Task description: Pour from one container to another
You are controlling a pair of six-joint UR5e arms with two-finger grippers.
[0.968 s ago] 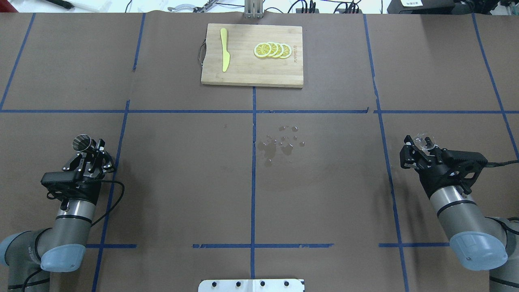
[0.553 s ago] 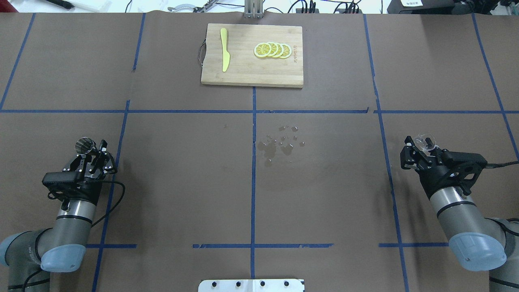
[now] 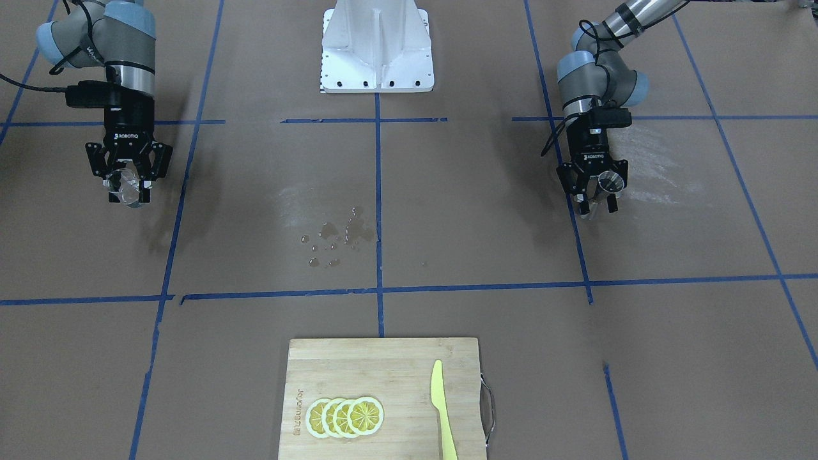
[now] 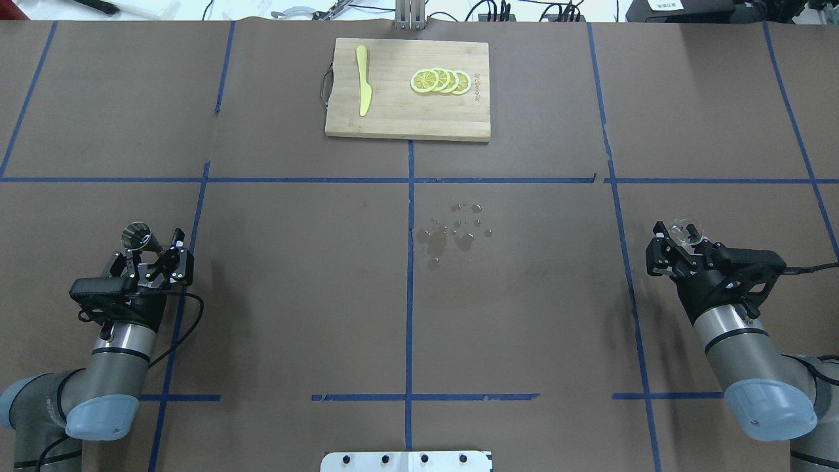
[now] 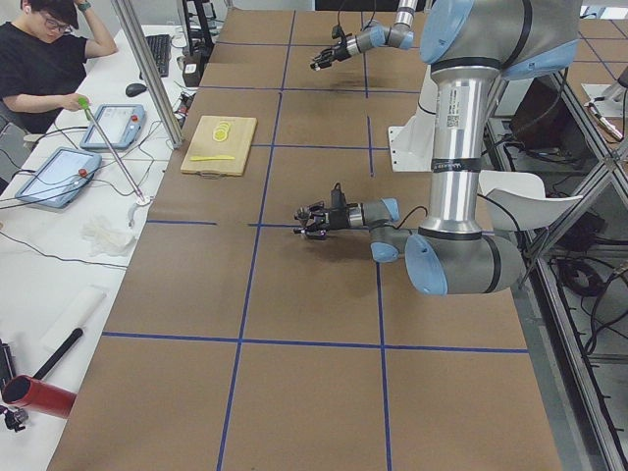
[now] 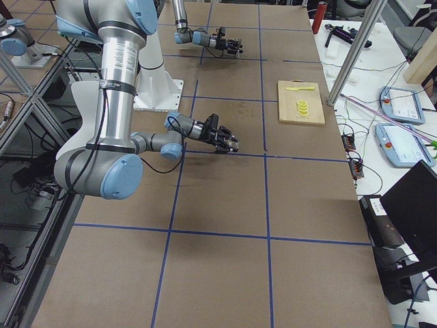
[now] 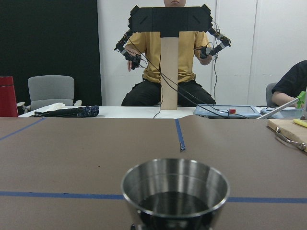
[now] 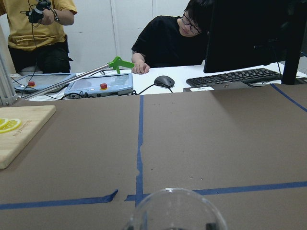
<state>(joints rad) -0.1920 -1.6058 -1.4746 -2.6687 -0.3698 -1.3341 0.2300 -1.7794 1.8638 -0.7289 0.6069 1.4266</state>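
In the lower left of the overhead view the steel jigger (image 4: pixel 139 234) stands upright between the jaws of the left gripper (image 4: pixel 155 246). From here those jaws look spread, standing off its narrow waist rather than pinching it. In the left wrist camera the jigger's top bowl fills the bottom centre of the frame, mouth up, its walls shiny and its bottom dark.

Far across, at the right edge of the overhead view, the right gripper (image 4: pixel 682 236) has its jaws clenched on the clear glass cup (image 4: pixel 686 227). The right wrist camera catches only the cup's see-through rim at the bottom of the frame.

Between the two grippers, near the middle of the brown table (image 4: pixel 295 295), lies a scatter of spilled drops (image 4: pixel 455 233). At top centre a wooden cutting board (image 4: pixel 406 118) carries lemon slices (image 4: pixel 440 80) and a yellow knife (image 4: pixel 362 82).
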